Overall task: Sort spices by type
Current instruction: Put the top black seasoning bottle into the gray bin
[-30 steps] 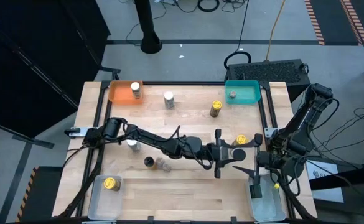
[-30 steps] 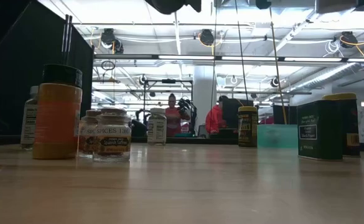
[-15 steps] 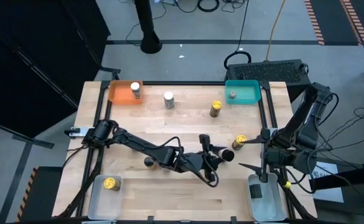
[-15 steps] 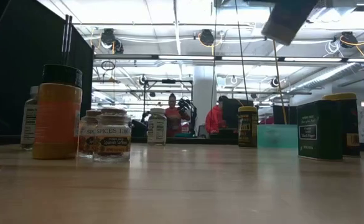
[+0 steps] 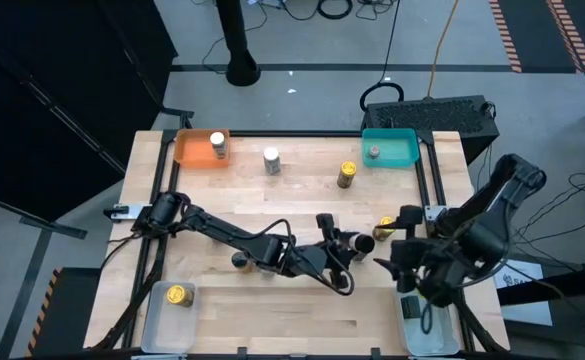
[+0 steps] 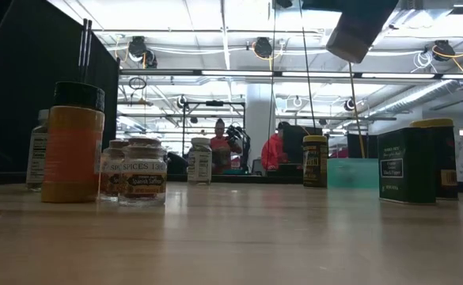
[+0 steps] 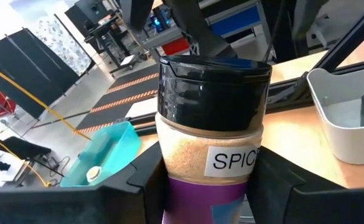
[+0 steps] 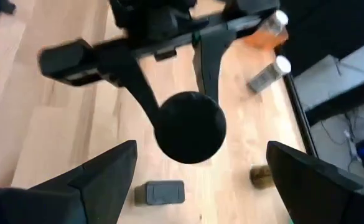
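My left gripper (image 5: pixel 344 246) reaches across the table's middle and is shut on a spice jar (image 7: pixel 210 134) with a black lid, sandy contents and a white and purple label. The jar is in the air, out of the low view (image 6: pixel 359 28), its lid (image 5: pixel 360 242) turned toward the table's right. My right gripper (image 5: pixel 388 258) is open, a little right of the lid. In its own wrist view the open right gripper (image 8: pixel 197 186) faces the round black lid (image 8: pixel 190 127), fingers wide on either side and apart from it. My left gripper pinches the jar's body below the lid, at the label (image 7: pixel 231 160), one finger (image 7: pixel 149 182) on each side. The fingers lie across the jar. It is lifted clear of the table and lies tipped over, lid toward the right arm.
On the table stand an orange tray (image 5: pixel 194 152) holding a white-topped jar (image 5: pixel 217 146), a teal tray (image 5: pixel 397 148) holding a grey-lidded jar (image 5: pixel 374 152), loose jars (image 5: pixel 271 160) (image 5: pixel 347 174) (image 5: pixel 385 228) (image 5: pixel 239 260), and clear trays (image 5: pixel 162 318) (image 5: pixel 430 330) at the near corners.
My right gripper has turned but otherwise barely moved. My left gripper has drawn slightly toward the table's left, still shut on the jar, which has tipped so its lid faces right.
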{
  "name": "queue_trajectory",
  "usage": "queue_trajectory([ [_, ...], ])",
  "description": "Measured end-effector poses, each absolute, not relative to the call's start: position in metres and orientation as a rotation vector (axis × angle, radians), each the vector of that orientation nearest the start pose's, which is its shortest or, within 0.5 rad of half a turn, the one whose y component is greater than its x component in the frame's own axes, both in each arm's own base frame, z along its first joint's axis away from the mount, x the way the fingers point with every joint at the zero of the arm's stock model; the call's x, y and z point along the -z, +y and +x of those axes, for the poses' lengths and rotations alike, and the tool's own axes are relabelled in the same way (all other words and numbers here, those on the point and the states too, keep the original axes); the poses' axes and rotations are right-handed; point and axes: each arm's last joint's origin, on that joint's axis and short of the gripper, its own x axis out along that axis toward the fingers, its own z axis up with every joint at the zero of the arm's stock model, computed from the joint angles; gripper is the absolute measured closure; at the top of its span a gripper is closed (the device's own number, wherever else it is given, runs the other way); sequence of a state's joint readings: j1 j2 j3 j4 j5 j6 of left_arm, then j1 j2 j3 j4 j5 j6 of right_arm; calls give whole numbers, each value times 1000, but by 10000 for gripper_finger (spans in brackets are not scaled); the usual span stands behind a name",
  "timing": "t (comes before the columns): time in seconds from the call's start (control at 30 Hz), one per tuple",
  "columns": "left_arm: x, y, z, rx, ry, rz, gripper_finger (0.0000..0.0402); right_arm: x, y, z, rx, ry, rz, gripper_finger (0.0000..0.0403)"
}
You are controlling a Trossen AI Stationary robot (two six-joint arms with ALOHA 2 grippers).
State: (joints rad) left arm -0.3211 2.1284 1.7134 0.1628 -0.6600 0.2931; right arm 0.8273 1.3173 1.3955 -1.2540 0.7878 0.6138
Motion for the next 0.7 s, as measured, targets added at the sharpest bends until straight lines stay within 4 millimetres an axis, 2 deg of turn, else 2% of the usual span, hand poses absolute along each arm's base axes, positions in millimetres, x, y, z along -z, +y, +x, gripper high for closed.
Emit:
queue_trajectory([
  [0.23,-262,-141,477,-254,254,389,230,-347,152,188,224,853,-250,62],
  [0.5,-262,-141,477,-247,250,371,230,-350,152,197,171,828,-249,63],
  [0.7,-262,-141,477,-247,249,371,230,-350,147,201,151,860,-231,95],
])
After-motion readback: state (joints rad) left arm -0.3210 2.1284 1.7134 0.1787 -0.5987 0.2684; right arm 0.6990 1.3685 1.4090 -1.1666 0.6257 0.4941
